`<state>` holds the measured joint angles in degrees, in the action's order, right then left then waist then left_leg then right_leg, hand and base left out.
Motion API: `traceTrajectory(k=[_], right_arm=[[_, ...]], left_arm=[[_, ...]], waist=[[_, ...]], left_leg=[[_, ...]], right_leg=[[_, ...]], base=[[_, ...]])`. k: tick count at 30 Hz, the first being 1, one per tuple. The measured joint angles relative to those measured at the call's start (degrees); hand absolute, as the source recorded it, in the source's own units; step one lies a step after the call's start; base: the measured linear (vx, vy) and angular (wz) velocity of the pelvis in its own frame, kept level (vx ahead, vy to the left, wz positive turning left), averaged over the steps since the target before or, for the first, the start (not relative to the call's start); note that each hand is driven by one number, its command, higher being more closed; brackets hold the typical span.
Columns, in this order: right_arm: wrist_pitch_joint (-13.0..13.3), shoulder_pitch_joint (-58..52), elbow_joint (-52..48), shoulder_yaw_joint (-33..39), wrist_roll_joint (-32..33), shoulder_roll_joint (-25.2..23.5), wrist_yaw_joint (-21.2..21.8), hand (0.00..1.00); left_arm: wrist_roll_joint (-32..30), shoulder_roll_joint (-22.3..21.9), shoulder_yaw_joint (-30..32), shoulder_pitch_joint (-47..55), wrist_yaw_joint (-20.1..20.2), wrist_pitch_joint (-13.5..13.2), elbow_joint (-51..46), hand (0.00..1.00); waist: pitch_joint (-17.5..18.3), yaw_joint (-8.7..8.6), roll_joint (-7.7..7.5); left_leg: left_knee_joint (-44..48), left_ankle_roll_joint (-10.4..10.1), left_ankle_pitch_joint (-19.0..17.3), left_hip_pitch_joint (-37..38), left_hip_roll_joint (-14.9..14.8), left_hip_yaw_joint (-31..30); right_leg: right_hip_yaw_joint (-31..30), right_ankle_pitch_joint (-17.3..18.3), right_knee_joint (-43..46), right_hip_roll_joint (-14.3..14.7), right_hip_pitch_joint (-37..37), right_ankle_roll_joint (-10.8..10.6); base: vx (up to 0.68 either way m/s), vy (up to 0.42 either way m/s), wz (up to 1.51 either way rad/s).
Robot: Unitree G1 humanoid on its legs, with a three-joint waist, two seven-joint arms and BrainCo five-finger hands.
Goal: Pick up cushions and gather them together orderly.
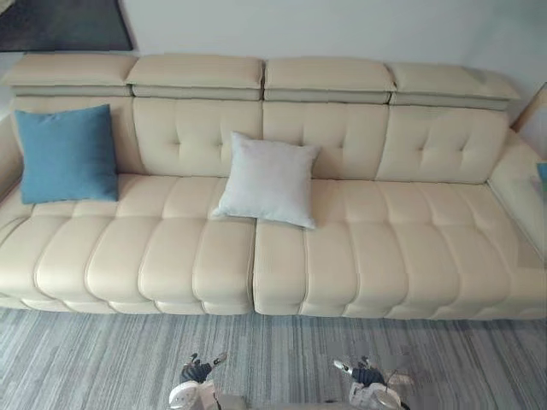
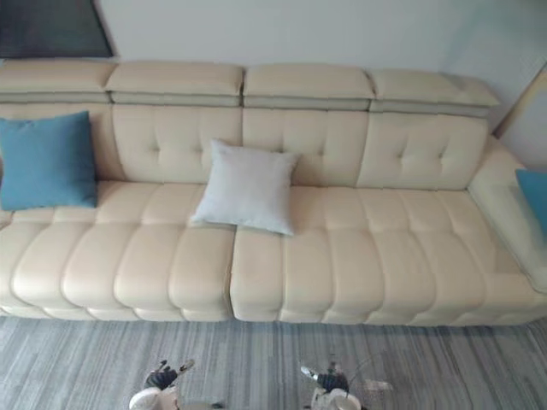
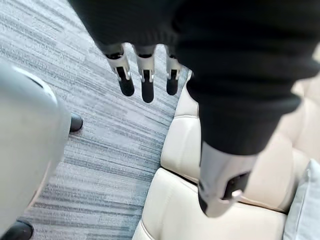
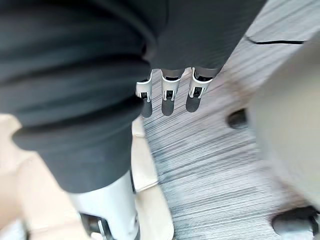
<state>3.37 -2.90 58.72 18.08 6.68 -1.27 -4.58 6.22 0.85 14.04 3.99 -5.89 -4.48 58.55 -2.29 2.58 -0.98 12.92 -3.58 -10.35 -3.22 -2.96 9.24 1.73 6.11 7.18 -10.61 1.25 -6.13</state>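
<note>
Grey striped carpet (image 1: 85,359) is running along the front of a long cream sofa (image 1: 342,256), which is standing against a white wall (image 1: 299,26).

A blue cushion (image 1: 67,154) is leaning upright against the backrest at the sofa's left end. A pale grey cushion (image 1: 267,179) is leaning against the backrest near the middle, its lower edge lying across the seam between the two seat sections. These two are sitting well apart. At the far right, the edge of a second blue cushion (image 2: 535,196) is showing by the right arm of the sofa, well apart from the other two.

The left hand (image 1: 198,376) and the right hand (image 1: 367,380) are hanging low over the carpet in front of the sofa, neither one touching a cushion.

In the left wrist view the fingers (image 3: 146,85) are pointing straight out with the thumb (image 3: 220,190) spread away from them, holding nothing, and the sofa's front edge is showing past them. In the right wrist view the fingers (image 4: 170,97) are likewise lying straight and side by side, with the thumb (image 4: 112,210) set apart and nothing in the grasp.
</note>
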Motion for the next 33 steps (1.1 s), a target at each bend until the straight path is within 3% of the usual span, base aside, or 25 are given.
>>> traceTrajectory(k=[6, 9, 10, 12, 14, 15, 16, 17, 19, 20, 21, 22, 23, 24, 25, 27, 29, 30, 32, 33], right_arm=[[-0.01, 0.23, 1.36, 2.53, 0.06, 1.48, 0.06, 0.00], [-0.01, 0.58, 1.39, 2.50, 0.05, 1.33, 0.19, 0.00], [0.01, 1.58, 1.39, 2.34, 0.04, 1.37, 0.21, 0.00], [0.08, 2.40, 1.30, 1.87, 0.04, 1.70, 0.22, 0.00], [0.11, 3.31, 1.18, 1.91, -0.01, 1.90, 0.19, 0.00], [0.02, 4.14, 1.23, 2.02, -0.05, 2.19, 0.14, 0.00], [-0.14, 3.50, 1.42, 2.23, -0.33, 2.94, 0.03, 0.00], [-0.16, 3.02, 1.40, 2.45, -0.60, 3.13, -0.01, 0.00], [-0.45, 1.67, 1.39, 2.55, -1.74, 3.49, -0.09, 0.00], [-0.58, 1.03, 1.19, 3.09, -1.80, 3.71, -0.09, 0.00], [-0.60, 0.57, 1.13, 3.09, -1.79, 3.65, -0.13, 0.00], [-0.59, 0.60, 0.95, 3.05, -1.76, 3.64, -0.13, 0.00], [-0.51, 0.68, 0.54, 2.57, -1.58, 3.68, -0.28, 0.00], [-0.58, 0.60, 0.53, 1.66, -1.53, 3.69, -0.44, 0.00], [-0.58, 0.71, 0.47, 1.22, -1.52, 3.75, -0.49, 0.00], [-0.70, 1.68, -0.85, 1.46, -0.72, 3.23, -0.76, 0.00], [-0.98, 1.59, -0.86, 1.46, 0.22, 3.10, -0.86, 0.00], [-0.92, 2.27, -1.23, 1.37, 0.30, 3.09, -1.05, 0.00], [-0.32, 2.94, -1.63, 1.19, 0.37, 2.93, -1.03, 0.00], [0.20, 3.14, -1.56, 1.20, 0.56, 3.11, -1.00, 0.00]], left_arm=[[-1.45, 0.00, -0.35, 0.39, 1.16, 0.31, 3.02, 0.00], [-2.32, -0.02, -0.19, 0.10, 1.32, 0.30, 3.07, 0.00], [-2.63, 0.00, -0.22, -0.15, 1.59, 0.29, 3.09, 0.00], [-2.69, 0.03, -0.32, -0.66, 1.55, 0.25, 3.09, 0.00], [-2.73, 0.05, -0.51, -1.39, 1.56, 0.21, 2.98, 0.00], [-2.71, 0.22, -1.29, -1.76, 1.51, 0.23, 2.70, 0.00], [-2.70, 0.33, -3.16, -1.88, 1.50, 0.23, 2.70, 0.00], [-2.71, 0.37, -3.95, -1.94, 1.49, 0.23, 2.70, 0.00], [-2.71, 0.38, -4.90, -2.17, 1.56, 0.24, 2.70, 0.00], [-2.72, 0.45, -5.64, -2.78, 1.58, 0.21, 2.15, 0.00], [-2.72, 0.09, -5.95, -2.84, 1.60, 0.25, 0.82, 0.00], [-2.72, 0.05, -5.82, -2.79, 1.60, 0.23, 0.28, 0.00], [-2.70, -0.76, -4.09, -2.72, 1.66, 0.11, -1.03, 0.00], [-2.68, -0.73, -3.87, -2.83, 1.61, 0.09, -1.37, 0.00], [-2.70, -0.70, -3.87, -2.82, 1.57, 0.08, -1.66, 0.00], [-2.40, -1.54, -3.94, -2.82, 1.61, -0.20, -2.44, 0.00], [-2.11, -1.58, -3.86, -2.75, 1.45, -0.25, -3.48, 0.00], [-2.10, -1.88, -3.87, -2.45, 1.44, -0.29, -4.08, 0.00], [-2.10, -1.98, -3.89, -2.44, 1.45, -0.20, -4.36, 0.00], [-2.06, -2.13, -3.94, -2.08, 1.48, -0.20, -4.00, 0.00]], waist=[[0.90, 0.02, 1.46], [0.72, 0.09, 1.18], [0.56, 0.35, 1.08], [0.33, 0.36, 1.09], [-0.65, 0.45, 1.66], [-1.64, 0.39, 2.09], [-2.01, 0.18, 2.49], [-2.15, 0.16, 2.66], [-2.61, -0.53, 3.20], [-3.54, -0.79, 3.59], [-4.46, -1.16, 2.85], [-4.86, -1.11, 2.99], [-6.30, -0.67, 4.03], [-6.48, -0.29, 3.68], [-6.42, -0.21, 3.67], [-6.95, 0.52, 3.11], [-7.17, 0.76, 3.25], [-7.15, 1.49, 3.34], [-7.03, 2.09, 3.64], [-6.17, 2.37, 5.01]], left_leg=[[-0.99, 0.00, 0.22, 1.87, -1.04, 2.50], [-1.00, -0.33, -0.15, 2.65, -2.11, 3.52], [-1.00, -0.66, -0.66, 3.44, -3.17, 6.48], [-1.07, -0.92, -1.38, 3.69, -4.29, 9.55], [-2.00, -1.00, -1.24, 3.90, -5.77, 14.02], [-2.45, -1.23, -1.05, 4.40, -6.52, 17.99], [-2.75, -1.33, -1.00, 5.51, -6.37, 20.51], [-2.79, -1.37, -1.02, 6.04, -6.39, 21.42], [-2.45, -1.66, -1.13, 7.09, -6.90, 21.91], [1.20, -2.30, -1.30, 6.75, -7.85, 21.41], [11.12, -2.26, -1.27, 3.46, -10.28, 19.28], [15.44, -2.01, -1.05, 2.10, -11.47, 17.96], [30.14, 2.48, 3.06, -3.06, -15.35, 12.28], [34.33, 2.40, 6.32, -5.66, -15.85, 9.71], [35.41, 1.98, 7.06, -6.28, -15.54, 8.73], [30.41, 0.39, -1.01, -9.74, -11.09, 6.75], [25.19, -0.60, -2.42, -9.92, -8.82, 3.77], [17.39, -1.21, -2.66, -9.81, -5.29, -1.88], [10.60, -1.45, -2.63, -9.51, -3.28, -6.28], [7.25, -0.58, -1.54, -9.37, -3.33, -8.52]], right_leg=[[-3.48, -1.53, -2.42, 1.78, -0.09, 0.51], [-6.53, -2.43, -2.66, 3.20, 1.02, 1.56], [-9.64, -3.58, -2.62, 4.52, 2.43, 2.31], [-8.84, -6.05, -2.59, 5.79, 4.85, 2.43], [-1.10, -8.63, -3.08, 6.56, 6.96, 4.74], [12.62, -5.38, 0.72, 4.18, 8.37, 7.60], [22.88, -4.03, 3.79, 1.10, 8.69, 7.93], [25.37, -4.05, 4.50, 0.13, 8.60, 7.87], [24.48, -3.66, 4.96, 0.95, 8.27, 6.71], [23.56, -2.11, 5.54, 1.41, 8.26, 6.42], [22.31, -0.96, 6.90, 1.51, 8.56, 6.69], [21.98, -0.62, 7.15, 1.85, 8.52, 6.81], [19.77, 0.48, 7.10, 4.23, 6.87, 7.19], [18.02, 0.49, 5.42, 5.07, 5.70, 7.20], [17.24, 0.49, 3.99, 5.38, 5.12, 7.20], [13.54, 0.57, 1.10, 5.73, 4.32, 7.21], [10.46, 0.20, 2.80, 6.79, 4.56, 7.50], [6.88, 0.26, 3.61, 8.25, 5.01, 7.52], [2.24, 0.32, 3.54, 10.40, 5.86, 7.53], [-0.49, 0.27, 3.70, 12.43, 6.48, 7.45]], base=[[0.06, -0.008, -0.30], [0.03, -0.036, -0.77], [-0.01, -0.012, -0.99], [-0.04, -0.008, -1.36], [-0.05, -0.039, -1.39], [-0.05, -0.070, -1.22], [-0.02, -0.039, -1.18], [0.01, -0.018, -0.94], [0.03, -0.056, -0.54], [0.01, -0.156, -0.52], [0.01, -0.175, -0.57], [-0.02, -0.253, -0.85], [-0.01, -0.194, -0.88], [0.02, -0.158, -0.98], [0.14, -0.062, -0.97], [0.22, -0.059, -1.04], [0.10, 0.008, -0.92], [0.10, 0.055, -1.11], [0.19, 0.154, -1.72], [0.18, 0.152, -1.82]])
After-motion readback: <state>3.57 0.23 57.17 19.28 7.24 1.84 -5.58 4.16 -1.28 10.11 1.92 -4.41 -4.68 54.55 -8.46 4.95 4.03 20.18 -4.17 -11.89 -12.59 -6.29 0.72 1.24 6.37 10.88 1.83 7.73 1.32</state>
